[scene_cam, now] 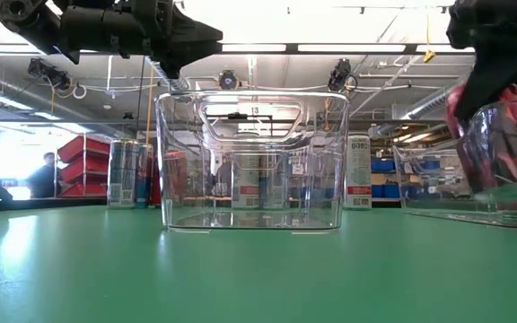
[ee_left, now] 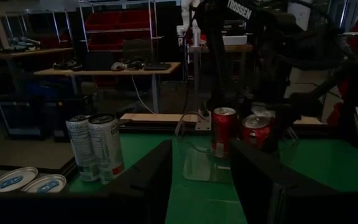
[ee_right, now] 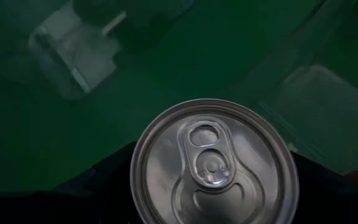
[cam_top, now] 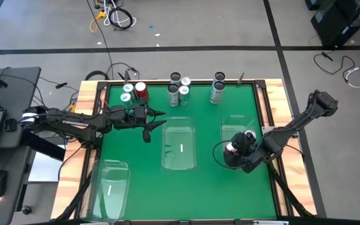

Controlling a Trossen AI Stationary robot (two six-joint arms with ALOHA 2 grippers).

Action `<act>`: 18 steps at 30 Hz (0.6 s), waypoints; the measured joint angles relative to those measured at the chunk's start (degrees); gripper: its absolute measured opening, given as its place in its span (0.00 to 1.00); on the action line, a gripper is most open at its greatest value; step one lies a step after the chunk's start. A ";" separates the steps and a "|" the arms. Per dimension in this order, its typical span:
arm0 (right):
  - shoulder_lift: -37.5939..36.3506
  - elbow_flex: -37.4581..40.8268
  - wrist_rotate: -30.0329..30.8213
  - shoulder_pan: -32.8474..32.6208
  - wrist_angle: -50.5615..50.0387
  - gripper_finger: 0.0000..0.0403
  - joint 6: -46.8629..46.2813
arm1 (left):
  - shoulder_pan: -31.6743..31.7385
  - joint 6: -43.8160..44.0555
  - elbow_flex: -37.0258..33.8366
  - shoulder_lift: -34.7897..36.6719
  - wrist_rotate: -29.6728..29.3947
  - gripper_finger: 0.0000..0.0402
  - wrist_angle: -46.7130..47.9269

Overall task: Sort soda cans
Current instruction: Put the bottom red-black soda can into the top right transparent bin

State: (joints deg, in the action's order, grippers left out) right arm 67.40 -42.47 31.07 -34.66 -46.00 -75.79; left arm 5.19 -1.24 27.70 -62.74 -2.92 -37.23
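Observation:
My right gripper (cam_top: pixel 235 151) is shut on a red soda can (cam_top: pixel 231 148) at the near end of the right clear bin (cam_top: pixel 237 125). The can's silver top (ee_right: pixel 213 168) fills the right wrist view. Another red can (cam_top: pixel 250 135) sits in that bin. My left gripper (cam_top: pixel 157 122) is open and empty. It hovers above the mat between the far-left cans and the middle bin (cam_top: pixel 180 148). A red can (cam_top: pixel 141 89) and pale-topped cans (cam_top: pixel 127 94) stand upright on their bases by the far edge. Silver cans (cam_top: pixel 179 87) and two more (cam_top: pixel 218 86) stand farther right. My right gripper pinches the red can by its side wall (ee_right: pixel 143 186), one finger on either side of the body, with the can's top facing the wrist. It comes from above. In the low view the can (scene_cam: pixel 508 135) looks tilted and lifted behind the bin's wall.
A third clear bin (cam_top: pixel 109 181) sits at the near-left corner. The table has raised wooden edges (cam_top: pixel 86 106). Green mat lies open between the bins and along the near edge (cam_top: pixel 224 194). A laptop and a mouse sit left of the table. A person shows far off in the low view.

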 joint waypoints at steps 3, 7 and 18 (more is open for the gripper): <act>0.00 1.24 -0.71 -0.19 0.60 0.72 -0.49 | 0.00 0.00 0.00 0.00 0.00 0.40 0.00; 0.00 1.87 -0.82 -0.59 1.06 0.72 -0.47 | 0.00 0.00 0.00 0.00 0.00 0.40 0.03; -0.07 2.00 -3.43 -0.55 3.17 0.91 1.05 | 0.00 0.00 0.00 0.00 0.00 0.40 0.92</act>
State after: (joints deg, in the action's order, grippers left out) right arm 67.33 -40.47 27.64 -35.20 -42.83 -74.74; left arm 5.19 -1.23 27.70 -62.74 -2.92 -36.31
